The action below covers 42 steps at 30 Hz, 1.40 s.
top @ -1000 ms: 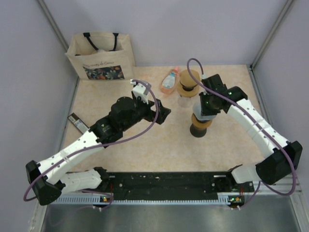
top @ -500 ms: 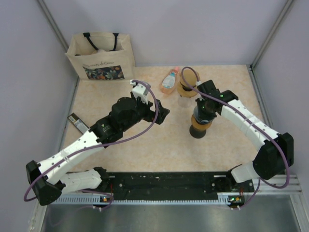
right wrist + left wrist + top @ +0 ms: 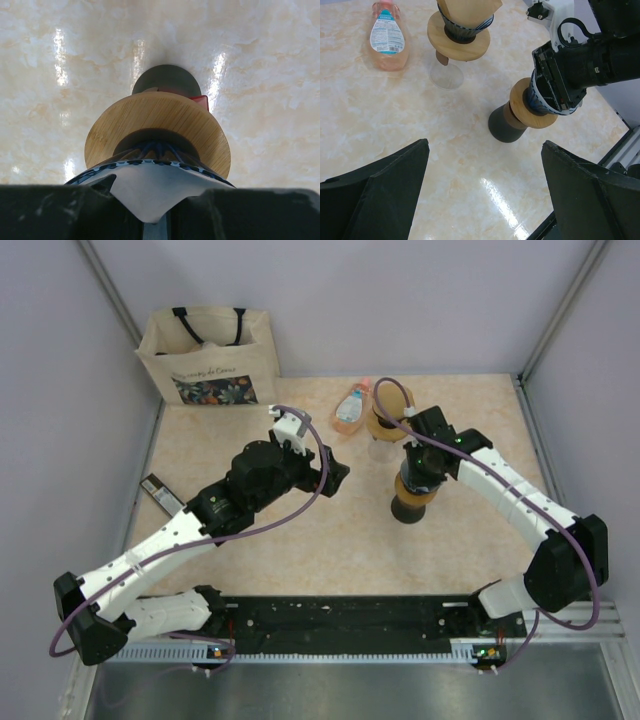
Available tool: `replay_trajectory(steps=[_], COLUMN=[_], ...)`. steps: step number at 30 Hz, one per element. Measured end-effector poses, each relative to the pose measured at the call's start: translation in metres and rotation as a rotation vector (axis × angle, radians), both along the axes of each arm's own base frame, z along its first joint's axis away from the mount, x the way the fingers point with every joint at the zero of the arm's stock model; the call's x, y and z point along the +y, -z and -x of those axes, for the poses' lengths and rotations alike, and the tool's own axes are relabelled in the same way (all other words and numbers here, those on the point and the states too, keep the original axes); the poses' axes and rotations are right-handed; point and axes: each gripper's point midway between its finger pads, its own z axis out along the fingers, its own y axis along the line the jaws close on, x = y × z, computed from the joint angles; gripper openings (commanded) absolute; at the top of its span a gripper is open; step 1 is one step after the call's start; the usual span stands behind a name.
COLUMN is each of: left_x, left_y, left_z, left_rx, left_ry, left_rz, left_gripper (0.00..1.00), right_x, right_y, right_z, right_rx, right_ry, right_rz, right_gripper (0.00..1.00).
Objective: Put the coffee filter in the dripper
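Note:
A blue-patterned dripper with a wooden collar [image 3: 155, 120] sits on a dark mug [image 3: 167, 77]; in the top view it stands right of the table's centre [image 3: 410, 498]. A white coffee filter [image 3: 150, 190] lies in the dripper's mouth, and its upper edge is pinched between my right gripper's fingers. My right gripper [image 3: 417, 472] hangs directly over the dripper, shut on the filter. My left gripper [image 3: 482, 200] is open and empty, above bare table left of the mug [image 3: 505, 127]; in the top view the left gripper [image 3: 335, 475] is near the centre.
A second dripper holding a brown filter [image 3: 465, 22] stands on a clear glass behind the mug [image 3: 385, 422]. A pink bottle [image 3: 350, 408] lies beside it. A tote bag [image 3: 210, 355] stands at the back left. A small dark flat object [image 3: 160, 492] lies at the left edge.
My right arm has lowered its gripper onto the dripper on the dark mug, then held nearly still. The left arm has not moved.

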Motion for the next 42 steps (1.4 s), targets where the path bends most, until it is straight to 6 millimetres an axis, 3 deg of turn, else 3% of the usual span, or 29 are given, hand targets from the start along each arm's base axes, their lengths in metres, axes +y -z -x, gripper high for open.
replay_trajectory(steps=[12, 26, 42], left_x=[0.002, 0.004, 0.004], left_y=[0.001, -0.001, -0.001], left_z=[-0.001, -0.001, -0.001], left_rx=[0.003, -0.002, -0.002], left_ry=[-0.010, -0.017, -0.017], left_rz=[-0.004, 0.003, 0.003], left_gripper=[0.99, 0.99, 0.99], right_x=[0.000, 0.001, -0.003], right_y=[-0.004, -0.037, -0.045], right_z=[-0.001, -0.008, -0.005], right_rx=[-0.008, -0.077, -0.095], right_ry=[0.005, 0.013, 0.024], right_rz=[-0.001, -0.032, -0.030], right_gripper=[0.16, 0.17, 0.18])
